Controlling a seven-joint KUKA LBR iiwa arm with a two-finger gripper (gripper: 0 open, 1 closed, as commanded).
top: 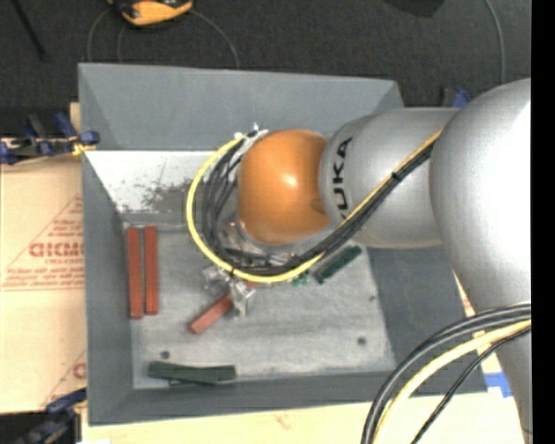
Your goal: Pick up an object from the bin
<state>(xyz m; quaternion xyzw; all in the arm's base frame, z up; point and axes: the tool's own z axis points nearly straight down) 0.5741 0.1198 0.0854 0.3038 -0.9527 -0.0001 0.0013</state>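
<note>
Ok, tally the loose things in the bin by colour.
Red-brown sticks: 3
Dark green strips: 2
Total: 5 visible

the grey metal bin has a pale, flat floor with sloping walls round it; dark speckles mark the back wall at the upper left; on the floor at the left lie two long red-brown bars, side by side and touching, running up and down the frame; near the middle a small red-brown stick lies slantwise; along the lower edge of the floor a dark green strip lies flat; at the right a second dark green piece lies tilted, partly covered from above
</note>
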